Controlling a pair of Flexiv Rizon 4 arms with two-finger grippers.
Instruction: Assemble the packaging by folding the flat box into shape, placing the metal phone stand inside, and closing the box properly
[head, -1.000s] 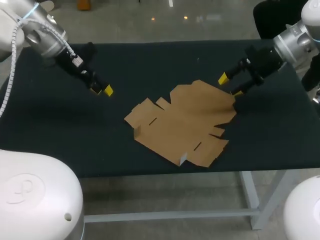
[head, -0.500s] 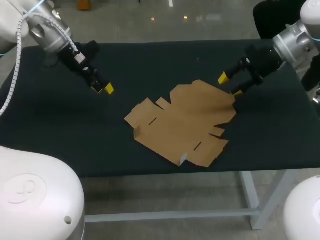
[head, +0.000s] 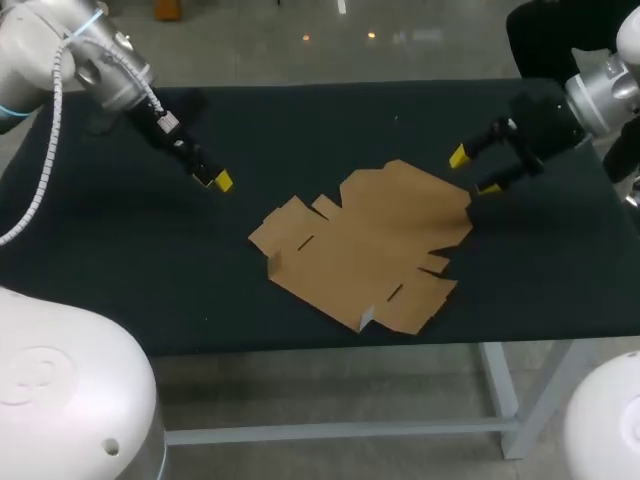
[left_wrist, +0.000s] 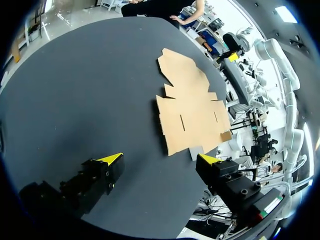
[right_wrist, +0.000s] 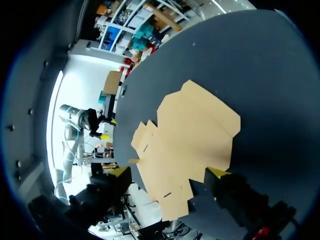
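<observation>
The flat brown cardboard box (head: 365, 245) lies unfolded on the black table (head: 110, 270), with small flaps raised at its near edge. My left gripper (head: 212, 179) hovers open over bare table, left of the box. My right gripper (head: 474, 171) is open just off the box's far right corner. From the left wrist, the box (left_wrist: 192, 112) lies well ahead of the open left gripper (left_wrist: 160, 160). From the right wrist, the box (right_wrist: 187, 145) spreads ahead of and below the open right gripper (right_wrist: 169, 172). No metal phone stand shows in any view.
The table's front edge (head: 330, 345) runs close to the box's near flaps. Bare black surface stretches on both sides of the box and behind it.
My right gripper has drawn back a little to the right, off the box's corner. My left arm has swung, shifting its gripper slightly right. The box has not moved.
</observation>
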